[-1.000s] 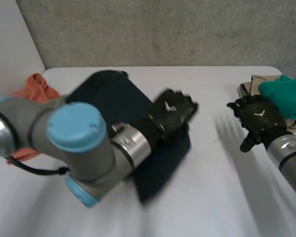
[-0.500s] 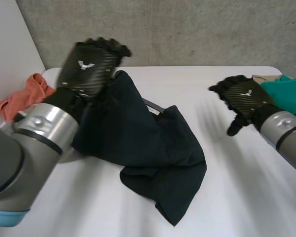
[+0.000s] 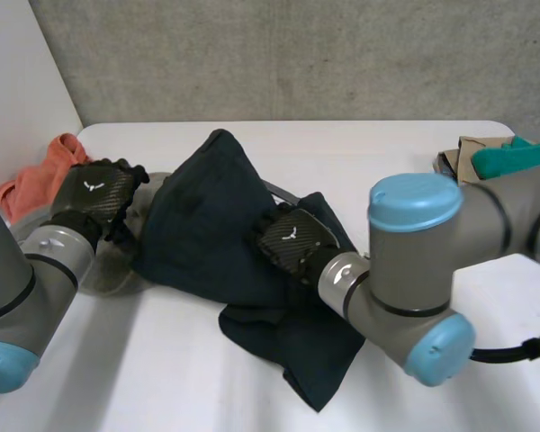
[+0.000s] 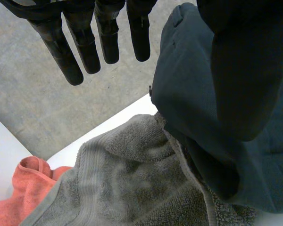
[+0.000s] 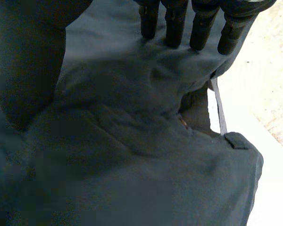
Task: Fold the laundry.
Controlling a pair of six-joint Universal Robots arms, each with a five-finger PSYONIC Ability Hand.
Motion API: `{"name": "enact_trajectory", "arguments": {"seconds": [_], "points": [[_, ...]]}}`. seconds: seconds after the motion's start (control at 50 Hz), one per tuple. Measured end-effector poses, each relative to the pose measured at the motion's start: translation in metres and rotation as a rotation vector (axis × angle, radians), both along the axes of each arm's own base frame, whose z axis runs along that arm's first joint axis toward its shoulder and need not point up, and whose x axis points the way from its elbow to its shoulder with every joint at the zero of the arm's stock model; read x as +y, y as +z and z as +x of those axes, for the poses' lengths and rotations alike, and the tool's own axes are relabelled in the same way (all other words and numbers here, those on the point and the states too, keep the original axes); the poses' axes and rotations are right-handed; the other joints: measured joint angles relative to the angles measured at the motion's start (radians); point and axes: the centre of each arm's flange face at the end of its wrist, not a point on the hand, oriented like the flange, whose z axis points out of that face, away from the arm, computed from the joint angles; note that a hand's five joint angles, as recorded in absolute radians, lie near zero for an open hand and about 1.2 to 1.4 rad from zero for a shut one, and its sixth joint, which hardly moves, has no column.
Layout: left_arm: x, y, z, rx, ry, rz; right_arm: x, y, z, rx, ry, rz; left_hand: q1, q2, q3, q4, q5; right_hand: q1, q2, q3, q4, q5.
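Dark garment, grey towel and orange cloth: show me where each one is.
dark garment (image 3: 207,211), head view, its bunched middle.
grey towel (image 4: 132,186), left wrist view, its flat middle.
orange cloth (image 3: 49,166), head view, its middle.

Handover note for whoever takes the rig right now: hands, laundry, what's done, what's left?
The left hand is open, fingers straight, at the edge of the dark garment nearest the orange cloth, above a grey towel.
The right hand is open, straight fingers resting on the garment's middle.
The garment lies crumpled mid-table, partly over the towel. A teal cloth sits at the far right.
Done: nothing folded.
Left: flatten and fold the garment, then the rest.
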Motion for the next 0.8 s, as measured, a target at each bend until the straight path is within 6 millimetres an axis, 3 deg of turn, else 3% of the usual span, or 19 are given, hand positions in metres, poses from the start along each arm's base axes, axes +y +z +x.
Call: {"name": "enact_trajectory", "arguments": {"seconds": [0.08,0.16,0.28,0.4,0.44,0.5,0.58,0.62,0.68,0.74,0.8], "points": [[0.000,0.001,0.000,0.003,-0.002,-0.003,-0.010,-0.011,0.002,0.054,-0.028,-0.058,0.000,0.000,0.000,0.000,0.000,0.338,0.362,0.339,0.337,0.319],[0.001,0.004,0.000,0.007,-0.006,-0.014,-0.017,-0.008,-0.001,0.091,-0.079,-0.121,0.000,0.000,0.000,0.000,0.000,0.783,0.873,0.867,0.875,0.833],[0.002,0.011,-0.001,0.015,-0.013,-0.036,-0.024,0.012,-0.020,0.077,-0.163,-0.181,0.000,-0.004,0.000,-0.002,-0.002,0.820,0.907,0.949,0.962,0.908],[0.004,0.014,-0.002,0.020,-0.022,-0.048,-0.042,0.038,-0.068,0.054,-0.298,-0.217,0.000,-0.008,0.000,-0.005,-0.006,0.820,0.907,0.949,0.965,0.908],[0.004,0.013,-0.004,0.019,-0.031,-0.046,-0.049,0.046,-0.093,0.061,-0.364,-0.221,0.000,-0.011,-0.010,-0.007,-0.010,0.821,0.907,0.950,0.965,0.908],[0.005,0.010,-0.006,0.014,-0.048,-0.036,-0.053,0.051,-0.121,0.077,-0.431,-0.212,0.000,-0.016,-0.016,-0.014,-0.012,0.829,0.907,0.953,0.965,0.908],[0.003,0.001,-0.010,0.002,-0.068,-0.014,-0.054,0.048,-0.141,0.093,-0.464,-0.184,0.000,-0.018,-0.017,-0.015,-0.015,0.829,0.907,0.953,0.965,0.908],[0.001,-0.004,-0.012,-0.009,-0.076,-0.002,-0.052,0.045,-0.144,0.096,-0.461,-0.168,0.000,-0.018,-0.017,-0.015,-0.015,0.806,0.872,0.911,0.922,0.885],[-0.007,-0.016,-0.018,-0.042,-0.092,0.015,-0.048,0.038,-0.146,0.098,-0.440,-0.135,0.000,-0.018,-0.017,-0.015,-0.015,0.332,0.334,0.361,0.367,0.348],[-0.016,-0.028,-0.026,-0.081,-0.112,0.023,-0.043,0.033,-0.146,0.098,-0.423,-0.111,0.000,-0.018,-0.017,-0.015,-0.015,0.046,0.033,0.045,0.048,0.027],[-0.027,-0.041,-0.038,-0.128,-0.142,0.019,-0.040,0.029,-0.145,0.092,-0.415,-0.090,0.000,-0.018,-0.017,-0.015,-0.015,-0.008,-0.026,-0.025,-0.023,-0.025]]}}
